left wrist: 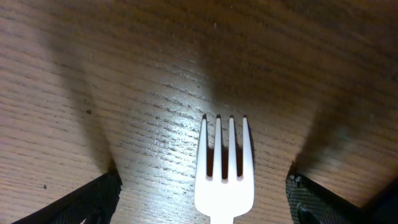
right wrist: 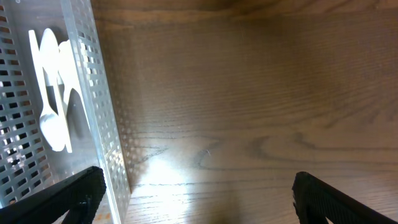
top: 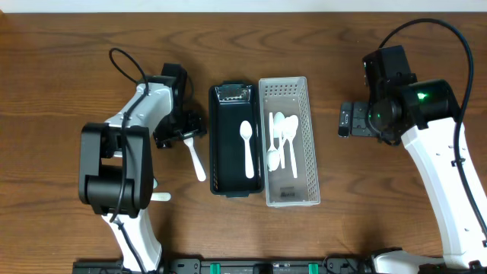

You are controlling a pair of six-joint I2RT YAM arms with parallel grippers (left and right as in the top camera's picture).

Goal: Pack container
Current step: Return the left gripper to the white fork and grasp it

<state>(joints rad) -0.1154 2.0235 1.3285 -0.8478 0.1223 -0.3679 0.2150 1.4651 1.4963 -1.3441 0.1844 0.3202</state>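
Now, white four-tined plastic fork (left wrist: 224, 186) within spread left gripper (left wrist: 208, 200), right gripper (right wrist: 199, 199) apart.

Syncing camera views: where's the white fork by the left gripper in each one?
Overhead: fork left of the black container, head under left gripper.
Left wrist: fork bottom centre, tines up, between the fingers.
Right wrist: not in it.
Shared landmark: wooden table.

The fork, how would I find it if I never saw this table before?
Find the black tray in the middle of the wooden table and look just left of it. The fork lies there on bare wood, its head inside the open left gripper. It has four prongs, while the white pieces in the tray and the clear basket are round spoons.
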